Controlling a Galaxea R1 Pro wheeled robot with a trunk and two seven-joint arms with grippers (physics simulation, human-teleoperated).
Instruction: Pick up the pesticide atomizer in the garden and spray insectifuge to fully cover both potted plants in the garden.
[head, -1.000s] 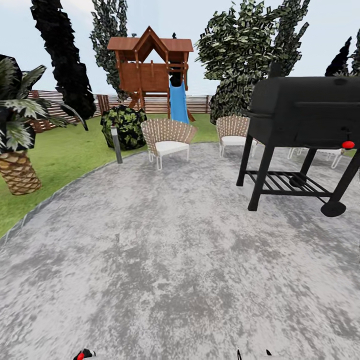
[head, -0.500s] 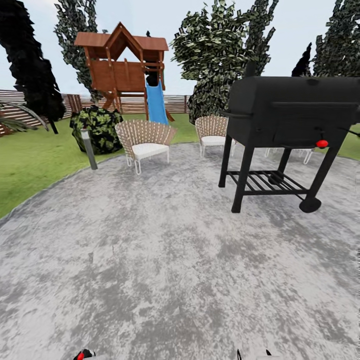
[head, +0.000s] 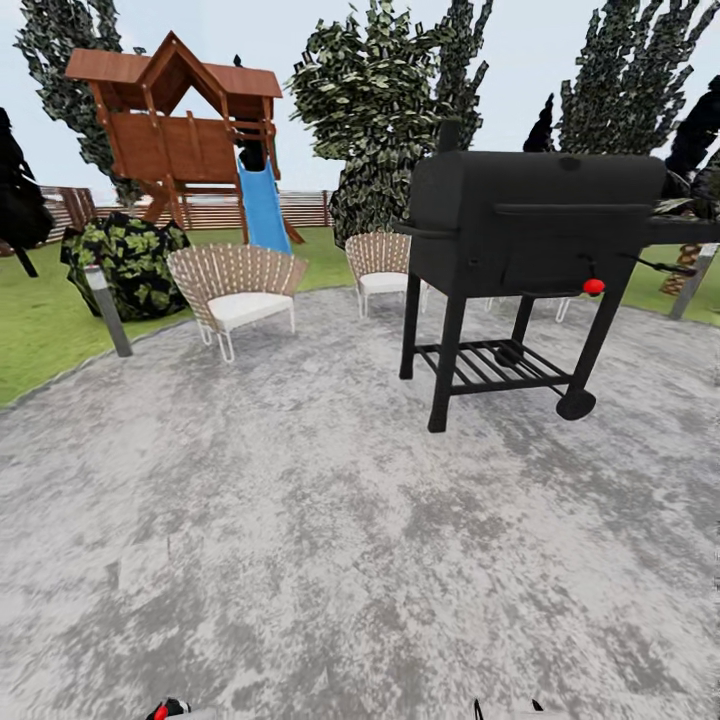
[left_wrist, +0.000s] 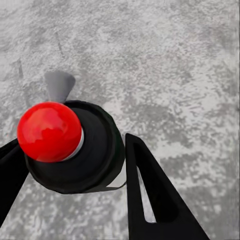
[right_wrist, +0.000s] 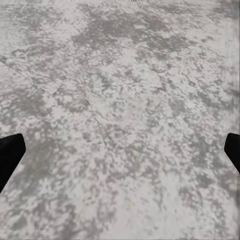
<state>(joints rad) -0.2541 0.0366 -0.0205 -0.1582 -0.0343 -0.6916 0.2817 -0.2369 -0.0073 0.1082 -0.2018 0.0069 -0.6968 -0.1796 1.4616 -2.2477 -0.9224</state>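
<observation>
In the left wrist view the pesticide atomizer (left_wrist: 95, 150) is seen from above: a black round head with a red knob and a small grey nozzle. My left gripper (left_wrist: 72, 142) is shut on it, one black finger on each side. Its red tip (head: 162, 711) peeks in at the bottom edge of the head view. My right gripper (right_wrist: 122, 150) is open, its fingers wide apart over bare grey stone with nothing between them. Its tips (head: 505, 708) just show in the head view. The potted plants are out of view.
I stand on the round grey stone patio (head: 300, 520). A black barbecue grill (head: 530, 230) stands ahead to the right. Two wicker chairs (head: 235, 285) (head: 380, 265) sit at the patio's far rim. A bollard lamp (head: 107, 310), shrub (head: 125, 262) and playhouse (head: 185, 140) stand on the lawn.
The whole head view has swung to the right, so grill, chairs and playhouse sit further left in the picture and the palm has left it. Both grippers look unchanged.
</observation>
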